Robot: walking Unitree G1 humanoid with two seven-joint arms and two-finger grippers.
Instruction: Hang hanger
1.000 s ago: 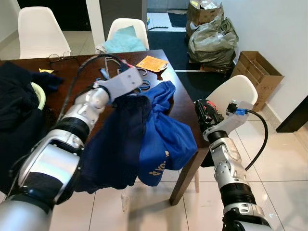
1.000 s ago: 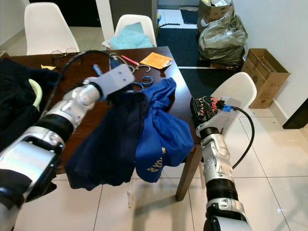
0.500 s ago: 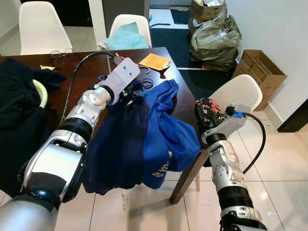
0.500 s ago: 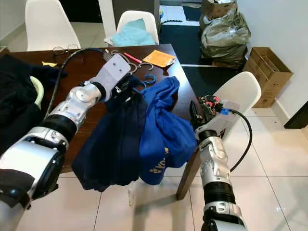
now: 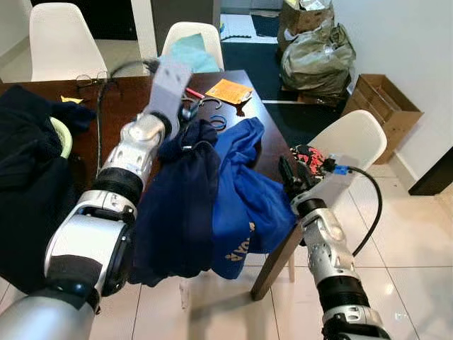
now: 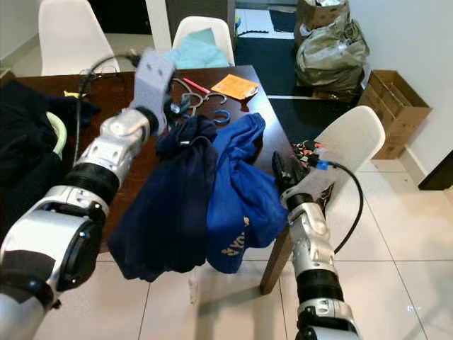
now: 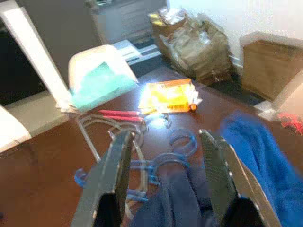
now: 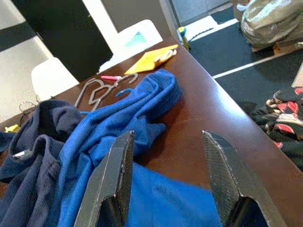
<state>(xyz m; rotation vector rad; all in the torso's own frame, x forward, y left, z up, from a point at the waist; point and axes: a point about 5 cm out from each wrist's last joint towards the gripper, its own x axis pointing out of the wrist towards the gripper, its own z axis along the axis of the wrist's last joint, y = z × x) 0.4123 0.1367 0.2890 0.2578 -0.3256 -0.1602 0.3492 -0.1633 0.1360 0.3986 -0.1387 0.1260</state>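
Left hand (image 7: 165, 189) wide open above the hangers

Thin blue plastic hangers (image 7: 142, 168) lie on the glossy brown desk (image 8: 203, 137) in the frame's lower centre, just beyond the spread fingers. Soft navy garment (image 5: 180, 205) and blue shirt (image 5: 244, 191) drape off the desk edge; right hand (image 8: 165, 189) is also wide open.

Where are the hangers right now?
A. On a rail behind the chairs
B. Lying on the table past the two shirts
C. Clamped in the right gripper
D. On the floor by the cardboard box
B: the hangers lie loose on the brown table, just beyond the navy shirt and blue shirt, ahead of the open left gripper.
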